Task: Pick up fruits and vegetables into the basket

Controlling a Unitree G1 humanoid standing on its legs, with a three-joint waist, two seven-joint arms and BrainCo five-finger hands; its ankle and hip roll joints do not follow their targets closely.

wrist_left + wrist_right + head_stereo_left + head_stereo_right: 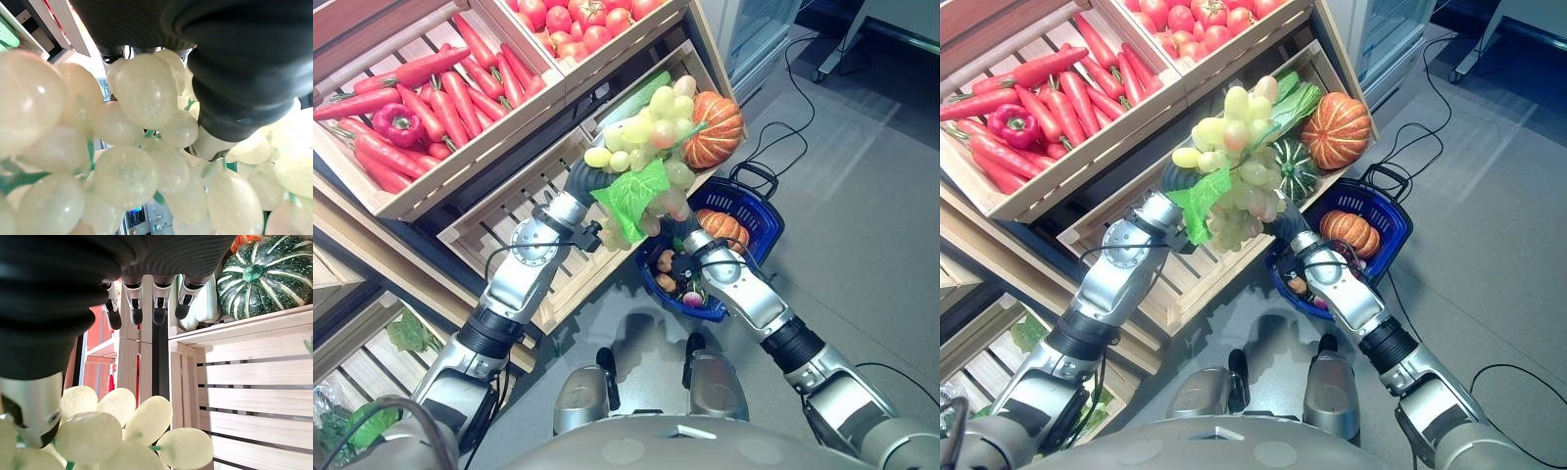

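**Grapes up, basket below**

The crates (489, 147) rise in tiers beside me, red peppers above, pumpkin (713, 127) at the end of the lower one. My basket (1376, 211) sits on the floor below them, already holding a pumpkin, so I judge the drop is short. The grapes (1239, 162) hang between my arms, lifted clear of the crate. My left hand (230, 103) grasps the bunch (fingers buried). My right hand (146, 303) hovers beside it, fingers relaxed.
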